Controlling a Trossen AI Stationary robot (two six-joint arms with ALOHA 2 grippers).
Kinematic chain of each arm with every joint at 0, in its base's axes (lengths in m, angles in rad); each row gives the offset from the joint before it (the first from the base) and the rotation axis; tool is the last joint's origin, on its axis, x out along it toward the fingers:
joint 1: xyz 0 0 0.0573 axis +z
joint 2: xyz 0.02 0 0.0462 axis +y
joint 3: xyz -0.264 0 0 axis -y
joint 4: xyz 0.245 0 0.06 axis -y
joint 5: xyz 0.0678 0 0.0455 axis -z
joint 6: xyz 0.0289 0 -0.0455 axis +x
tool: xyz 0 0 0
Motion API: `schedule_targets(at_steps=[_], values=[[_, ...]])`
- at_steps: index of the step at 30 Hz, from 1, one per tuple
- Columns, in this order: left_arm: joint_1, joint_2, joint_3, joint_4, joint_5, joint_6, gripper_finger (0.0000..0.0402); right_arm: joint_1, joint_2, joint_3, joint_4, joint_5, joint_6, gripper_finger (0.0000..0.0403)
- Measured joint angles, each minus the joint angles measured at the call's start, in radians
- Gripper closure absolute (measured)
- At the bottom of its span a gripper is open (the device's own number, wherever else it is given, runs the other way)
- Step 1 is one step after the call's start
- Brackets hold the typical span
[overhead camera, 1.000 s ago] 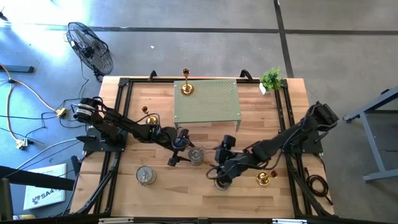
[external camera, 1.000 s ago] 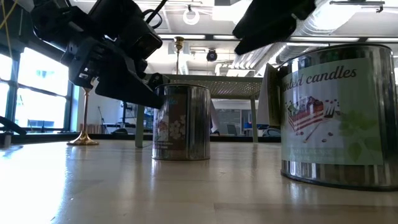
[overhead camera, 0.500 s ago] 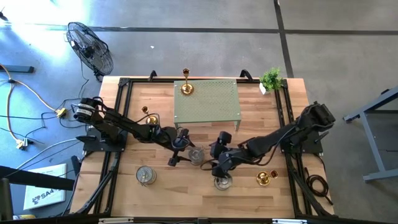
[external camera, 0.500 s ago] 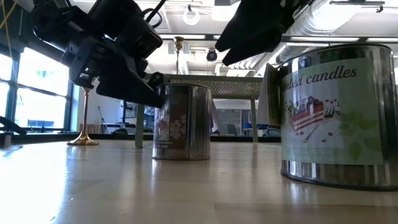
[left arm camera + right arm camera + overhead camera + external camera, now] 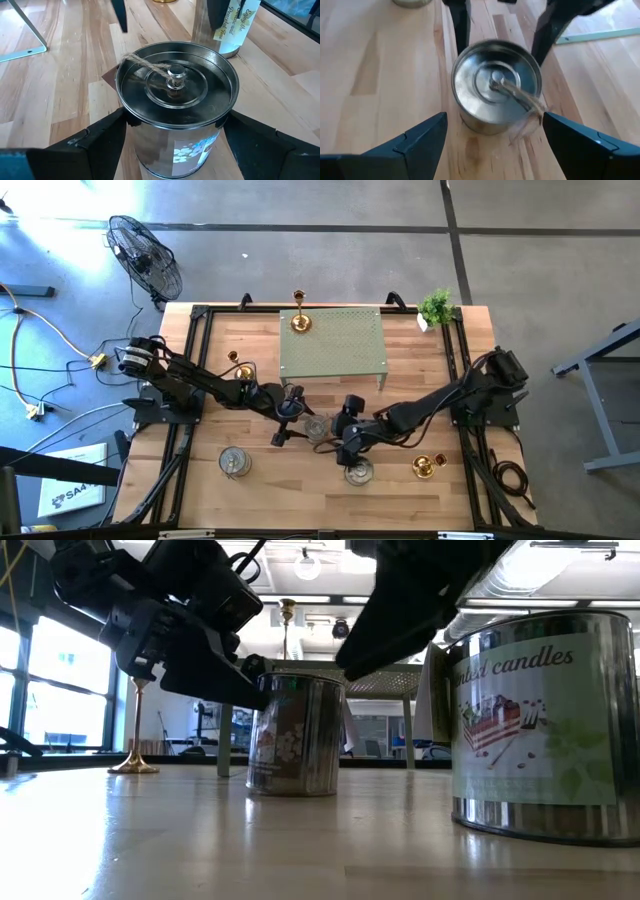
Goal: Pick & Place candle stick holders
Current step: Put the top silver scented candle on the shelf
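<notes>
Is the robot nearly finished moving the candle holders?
Not nearly. Looks done: one shiny gold brass holder stands on the green mesh stand. In hand: the left gripper is closed on a squat silvery lidded tin, and the open right gripper hovers beside it. Left: two more gold holders and two more silvery tins sit on the wooden table.

Front tin (image 5: pixel 545 725) cut by low view's right edge; its label text partly cropped.
</notes>
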Motion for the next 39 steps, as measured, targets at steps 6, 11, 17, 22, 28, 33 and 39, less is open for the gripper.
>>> schedule_targets(at_steps=[6, 11, 17, 22, 28, 33, 39], values=[[0.0, 0.0, 0.0, -0.002, -0.001, -0.001, 0.0097, -0.022, 0.002, 0.0, 0.008, -0.029, -0.002, 0.008], [0.0, 0.0, 0.0, -0.004, -0.002, -0.001, 0.0097, -0.03, 0.002, 0.0, 0.012, -0.044, -0.006, 0.008], [0.0, 0.0, 0.0, -0.004, -0.003, -0.001, 0.0097, -0.041, 0.009, 0.0, 0.018, -0.077, -0.002, 0.008], [0.0, 0.0, 0.001, -0.011, -0.002, -0.003, 0.0097, -0.061, 0.035, 0.0, 0.047, -0.123, -0.002, 0.008], [0.0, 0.0, 0.0, -0.006, -0.002, -0.002, 0.0098, -0.07, 0.037, 0.0, 0.049, -0.145, -0.015, 0.008], [0.0, 0.0, 0.001, -0.006, -0.001, -0.001, 0.0098, -0.07, 0.037, 0.0, 0.056, -0.16, -0.023, 0.008], [0.0, 0.0, 0.0, -0.006, -0.002, -0.001, 0.0098, -0.083, 0.037, 0.0, 0.06, -0.192, -0.022, 0.008]])
